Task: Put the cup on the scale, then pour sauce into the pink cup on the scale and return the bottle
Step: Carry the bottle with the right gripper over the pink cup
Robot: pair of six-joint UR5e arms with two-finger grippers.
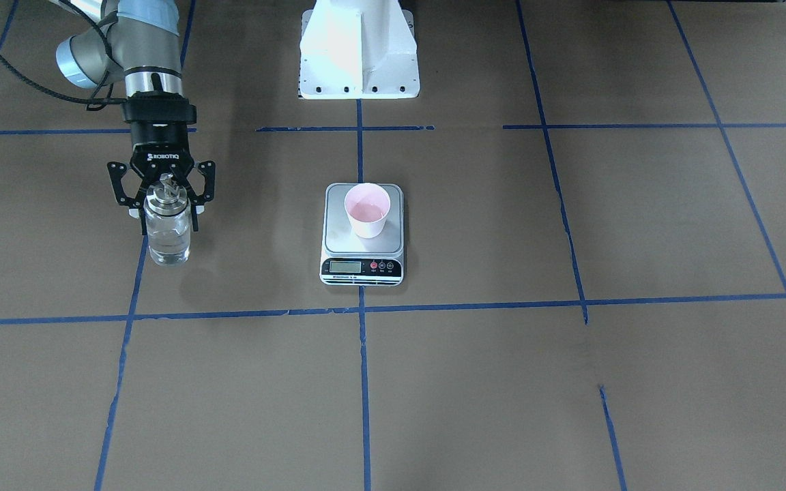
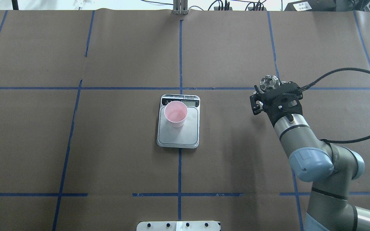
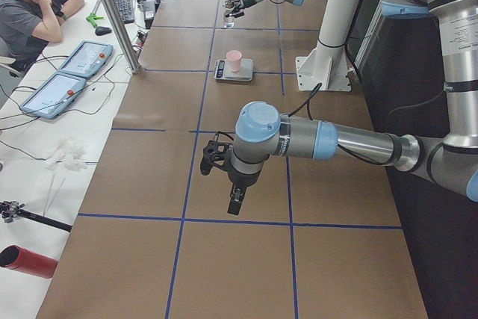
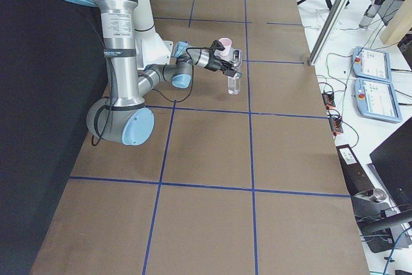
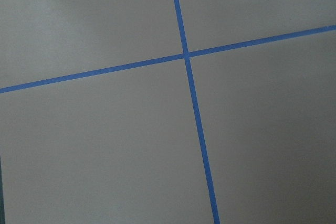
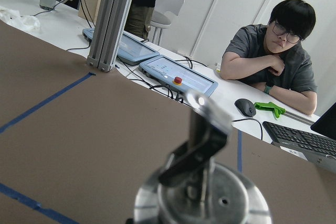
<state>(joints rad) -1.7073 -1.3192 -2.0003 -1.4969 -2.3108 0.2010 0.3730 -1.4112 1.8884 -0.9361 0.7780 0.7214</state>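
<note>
Bottle [image 1: 169, 242] upright, well aside of scale [image 1: 364, 239], base off table [image 1: 570, 382]. Right claw [image 1: 168, 215] clamped on its shoulder. Cup [image 1: 368, 210] on scale platform. Left claw [image 3: 209, 159]: open, empty.

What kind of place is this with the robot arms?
Probably a robot testing lab. A robot arm reaches over a table marked with blue tape lines, a scale sits in the middle, and a person watches beside control tablets.
</note>
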